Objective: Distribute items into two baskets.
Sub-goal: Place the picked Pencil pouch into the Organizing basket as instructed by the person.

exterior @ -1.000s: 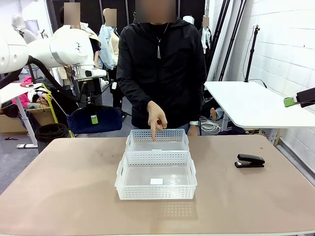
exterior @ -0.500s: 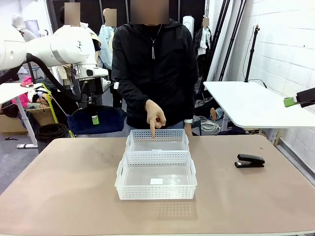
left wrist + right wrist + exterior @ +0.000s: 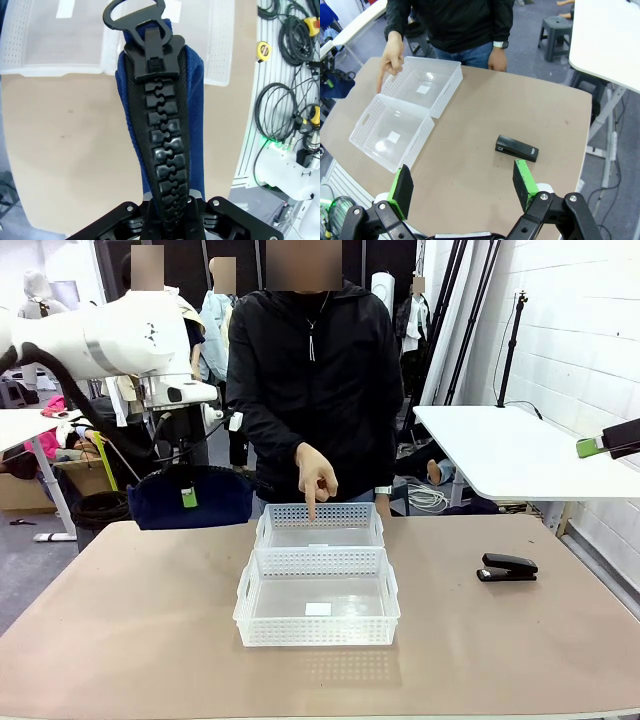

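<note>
Left fingers (image 3: 187, 497): clamped tight on the top of a soft navy-blue fabric pouch (image 3: 205, 502), pinching it along its chunky black zipper (image 3: 162, 125).
Pouch: hangs lengthwise under those fingers, clear of the tan surface (image 3: 130, 620), near its far-left edge and just left of the far basket, not yet over it.
Right fingers (image 3: 522, 181): spread wide with nothing between them, held high and well apart from everything.
Stapler: a small black desk stapler (image 3: 516, 148) lies flat on the surface, right of the baskets.
Baskets: two white translucent plastic baskets with lattice sides sit touching, far basket (image 3: 320, 511) behind near basket (image 3: 318, 632). Both look empty apart from a small white label.
Person's hand (image 3: 316, 478): index finger pointing down into the far basket.
Step in hand: I'd say the pouch is being carried to the basket pointed at.
Doing it well: the pouch is nearly basket-long, so turn its length along the basket's, centre it, and clear the rim and the pointing finger. Lower it until the fabric rests inside, then let go; a sagging end could catch the rim.
</note>
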Available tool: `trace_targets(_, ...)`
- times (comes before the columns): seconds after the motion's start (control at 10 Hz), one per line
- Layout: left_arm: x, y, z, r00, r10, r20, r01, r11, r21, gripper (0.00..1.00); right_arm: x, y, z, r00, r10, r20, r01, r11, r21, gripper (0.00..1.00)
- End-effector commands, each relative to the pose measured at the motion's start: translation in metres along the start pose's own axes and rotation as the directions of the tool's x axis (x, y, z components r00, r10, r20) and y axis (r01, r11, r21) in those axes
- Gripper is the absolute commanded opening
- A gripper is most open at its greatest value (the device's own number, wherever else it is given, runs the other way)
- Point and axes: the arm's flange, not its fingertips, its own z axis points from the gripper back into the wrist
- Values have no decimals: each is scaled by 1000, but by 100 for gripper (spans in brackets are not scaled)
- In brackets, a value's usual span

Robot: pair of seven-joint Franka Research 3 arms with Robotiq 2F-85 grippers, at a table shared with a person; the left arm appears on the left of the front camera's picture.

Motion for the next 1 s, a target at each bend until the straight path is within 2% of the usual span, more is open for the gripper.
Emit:
trace_targets(0.0, -15, -29, -17, 997, -67, 43, 66, 998, 19, 0, 0, 0, -2, 1000, -3, 0, 3, 1000, 10, 100)
trace_targets(0.2, -7, -41, -23, 985, -165, 47, 164, 986, 11, 0, 0, 0, -2, 1000, -3, 0, 3, 1000, 10, 100)
trace_targets(0.4, 1, -49, -21, 980, -193, 40, 192, 981, 29, 0, 0, 0, -2, 1000, -3, 0, 3, 1000, 10, 100)
trace_targets(0.7, 33, -31, -21, 958, -278, 74, 279, 960, -6, 0, 0, 0, -2, 1000, -3, 0, 3, 1000, 10, 100)
trace_targets(0.9, 54, -22, -26, 959, -270, 91, 273, 962, -27, 0, 0, 0, -2, 1000, -3, 0, 3, 1000, 10, 100)
